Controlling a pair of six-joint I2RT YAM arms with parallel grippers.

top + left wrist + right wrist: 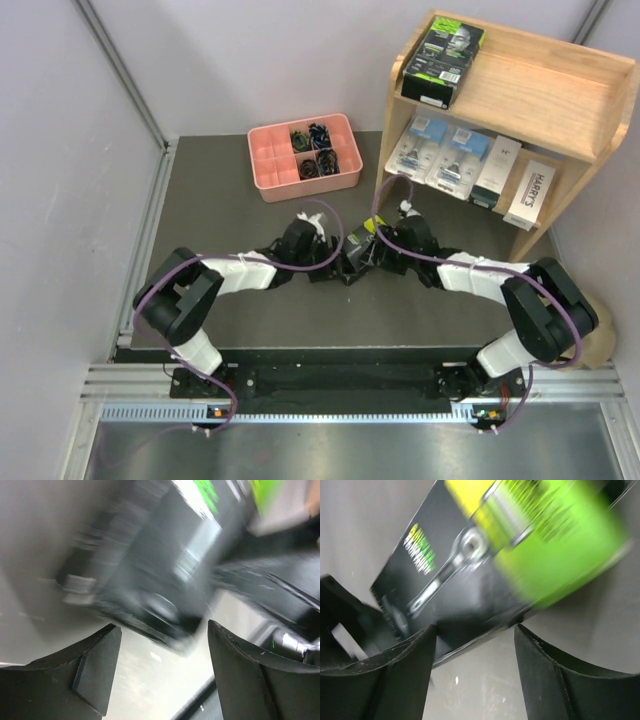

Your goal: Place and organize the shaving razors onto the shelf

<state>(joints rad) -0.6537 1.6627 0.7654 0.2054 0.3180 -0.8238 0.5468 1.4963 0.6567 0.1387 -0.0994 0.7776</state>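
black box (358, 262) between left gripper (164, 645) and right gripper (475, 630) — pink tray (305, 187) beyond.

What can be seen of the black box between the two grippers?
The black box is a printed carton, cardboard by its look, with a lime-green end and a razor picture. It sits askew over the dark table, between the open left gripper and right gripper. Blur hides whether it rests there or a finger touches it.

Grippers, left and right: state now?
Left gripper: open, black box lies beyond its fingertips, blurred.
Right gripper: open, same box just past its fingertips, not clamped.
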